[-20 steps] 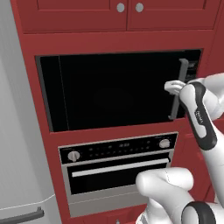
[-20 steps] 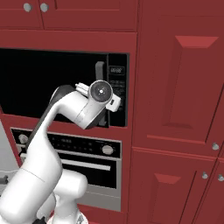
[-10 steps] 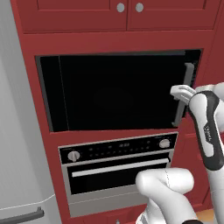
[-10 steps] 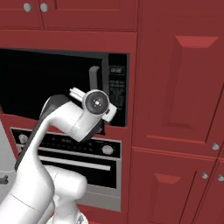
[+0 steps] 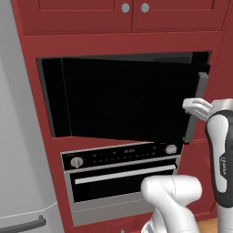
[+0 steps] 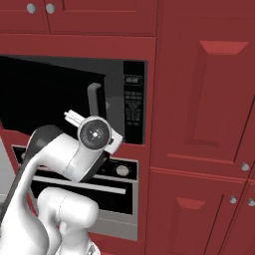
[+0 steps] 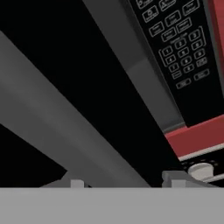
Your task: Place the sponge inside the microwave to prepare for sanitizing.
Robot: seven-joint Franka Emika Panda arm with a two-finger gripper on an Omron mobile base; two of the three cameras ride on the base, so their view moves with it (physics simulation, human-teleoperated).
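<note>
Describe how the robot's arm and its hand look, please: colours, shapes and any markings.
The arm is glossy white with rounded, bulbous links and dark grey joint sections. One dark forearm band carries small white lettering. A round dark cap with a centre screw sits at the wrist. The hand ends in two small light grey, blocky fingertips.

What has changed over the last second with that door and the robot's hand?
The microwave door has swung further out from the opening, its handle coming toward the robot. The hand came back and down with it, still at the handle; whether the fingers grip it cannot be told. The oven below and the red cabinets stayed as they were.
</note>
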